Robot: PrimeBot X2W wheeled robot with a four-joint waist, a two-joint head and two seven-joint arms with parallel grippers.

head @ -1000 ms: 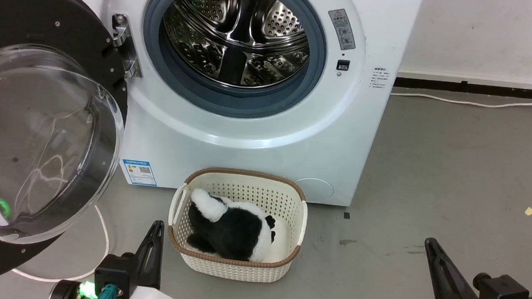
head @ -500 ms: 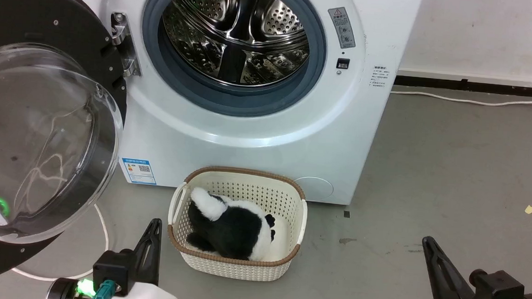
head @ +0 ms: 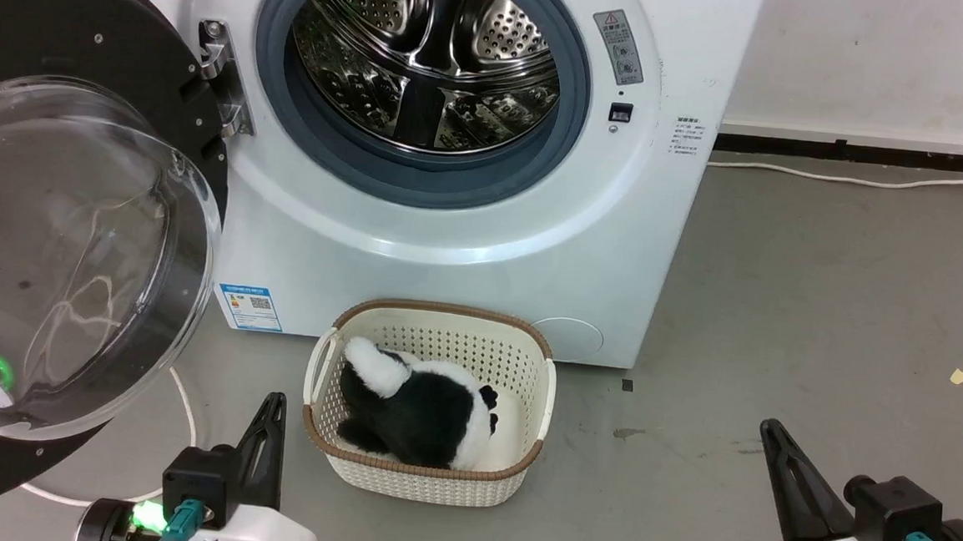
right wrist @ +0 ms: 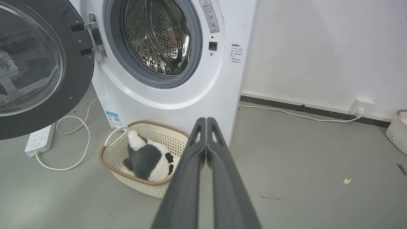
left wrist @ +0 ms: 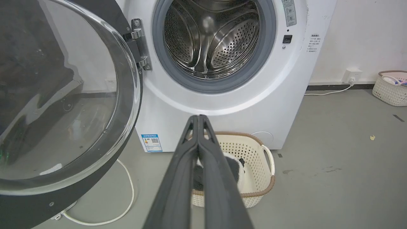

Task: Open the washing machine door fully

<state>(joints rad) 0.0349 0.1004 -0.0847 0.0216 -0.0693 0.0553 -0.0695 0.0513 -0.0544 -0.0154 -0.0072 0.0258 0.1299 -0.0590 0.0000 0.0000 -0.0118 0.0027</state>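
door: the washing machine door stands swung wide, left of the washing machine, unmoved since a second ago.
pincers: the left pincer and the right pincer are pressed together, empty, near, apart from it.
meaning: the opening seems finished.

Head cam looks down; wrist cams lower; all share washer.

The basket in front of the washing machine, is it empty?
No, a black and white plush toy lies inside the basket.
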